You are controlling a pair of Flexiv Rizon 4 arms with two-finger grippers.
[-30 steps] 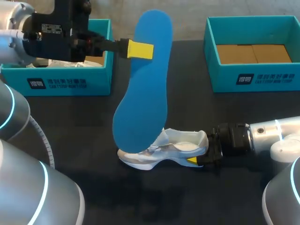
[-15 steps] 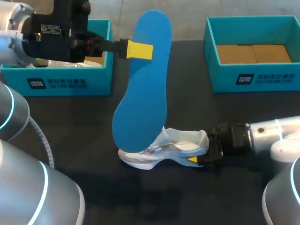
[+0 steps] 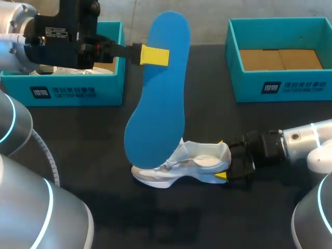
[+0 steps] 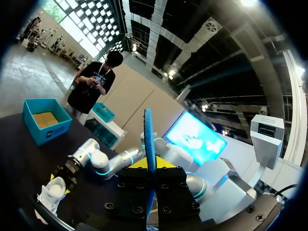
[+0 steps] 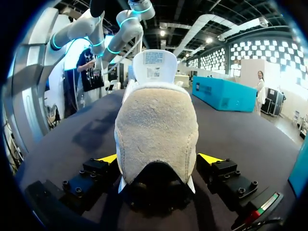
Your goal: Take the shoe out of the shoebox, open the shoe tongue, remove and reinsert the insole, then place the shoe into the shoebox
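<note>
A large blue insole hangs upright over the table, its toe end just above the front of the shoe. My left gripper is shut on its upper edge; in the left wrist view the insole shows edge-on between the fingers of that gripper. The white and grey shoe lies on the dark table, heel to the right. My right gripper is at the heel, open, with one yellow tip on each side. In the right wrist view the tan heel sits between the fingers of the right gripper, which stand just off its sides.
A teal shoebox with white paper inside stands at the back left, behind my left arm. A second teal box with a bare cardboard floor stands at the back right. Dark table surface lies in front of the shoe.
My right gripper has opened wider at the heel and drawn back a little to the right. The left arm and the insole have kept still.
</note>
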